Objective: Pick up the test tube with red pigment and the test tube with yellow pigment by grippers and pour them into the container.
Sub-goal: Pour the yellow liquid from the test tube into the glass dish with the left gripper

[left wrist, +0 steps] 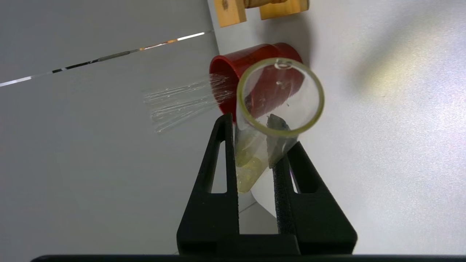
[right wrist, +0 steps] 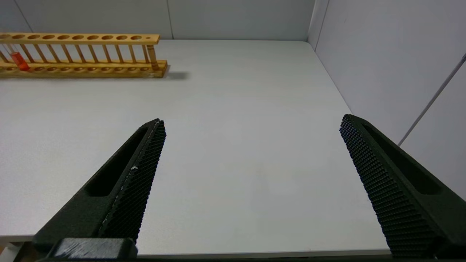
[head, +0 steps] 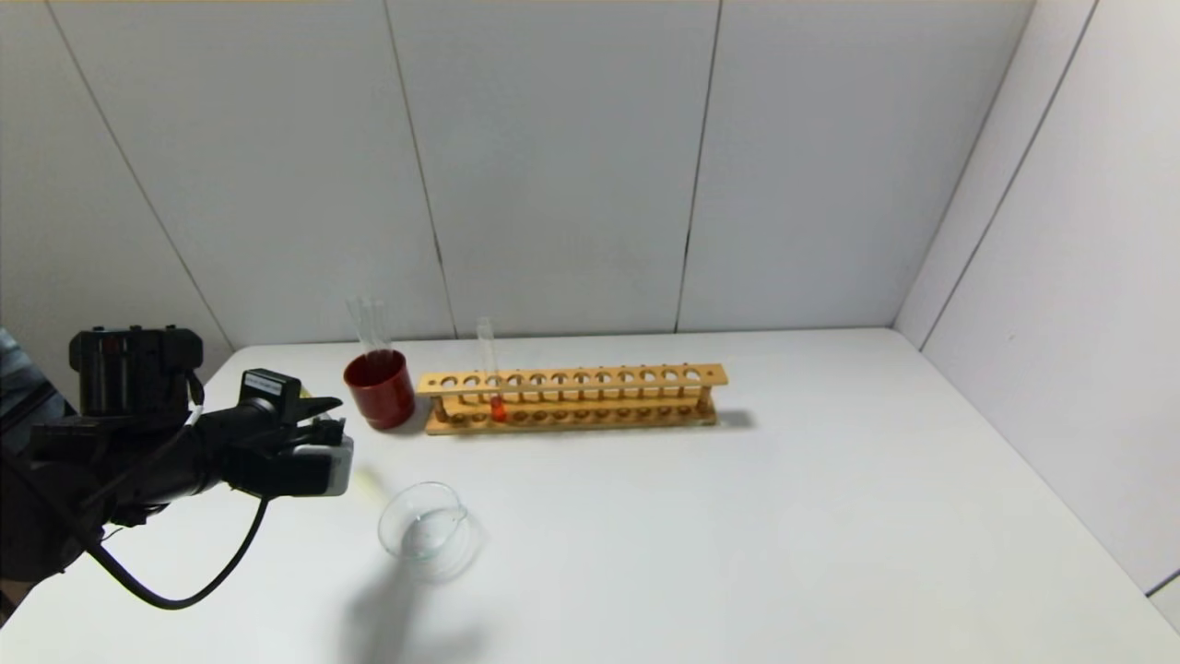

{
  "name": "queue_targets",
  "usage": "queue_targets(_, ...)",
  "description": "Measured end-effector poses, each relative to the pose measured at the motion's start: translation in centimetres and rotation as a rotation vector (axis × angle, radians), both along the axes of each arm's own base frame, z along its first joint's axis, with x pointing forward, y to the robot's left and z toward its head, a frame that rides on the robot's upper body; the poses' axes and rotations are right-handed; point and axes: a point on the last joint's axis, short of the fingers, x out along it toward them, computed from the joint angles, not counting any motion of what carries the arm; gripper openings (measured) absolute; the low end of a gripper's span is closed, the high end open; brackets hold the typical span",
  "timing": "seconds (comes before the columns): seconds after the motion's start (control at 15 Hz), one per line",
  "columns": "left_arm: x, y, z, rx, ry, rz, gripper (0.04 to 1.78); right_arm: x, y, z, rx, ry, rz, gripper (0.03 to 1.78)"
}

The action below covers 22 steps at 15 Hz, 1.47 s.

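Observation:
My left gripper (head: 324, 433) (left wrist: 260, 134) hovers over the table's left side, just left of the container (head: 458, 516), a clear glass dish. It is shut on the test tube with yellow pigment (left wrist: 251, 160), which lies tilted between the black fingers (left wrist: 218, 163); its open mouth faces the wrist camera and the yellow sits at its rounded end. The test tube with red pigment (head: 498, 406) (right wrist: 18, 60) stands upright near the left end of the wooden rack (head: 572, 397). My right gripper (right wrist: 251, 123) is open with nothing between its fingers, high over the table's right part, out of the head view.
A dark red cup (head: 380, 389) (left wrist: 251, 65) holding colourless tubes (head: 369, 323) (left wrist: 182, 102) stands left of the rack (right wrist: 83, 54), behind my left gripper. White walls close the table at the back and on the right.

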Motion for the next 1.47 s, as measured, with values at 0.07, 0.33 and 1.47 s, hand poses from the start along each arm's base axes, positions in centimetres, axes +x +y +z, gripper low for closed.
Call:
queue_targets(0.07,0.1,-0.1,-0.2,0.012,0.005,-0.008,0.32,0.0,0.0,0.0,0.000,0.000,0.000,1.75)
queue_targets(0.33,0.5,-0.2,-0.6,0.069,-0.002,-0.041,0.32,0.0,0.0,0.0,0.000,0.000,0.000,1.75)
queue_targets(1.47,5.1,-2.0,-1.4,0.193,-0.061,-0.099,0.32,0.0,0.0,0.0,0.000,0.000,0.000,1.75)
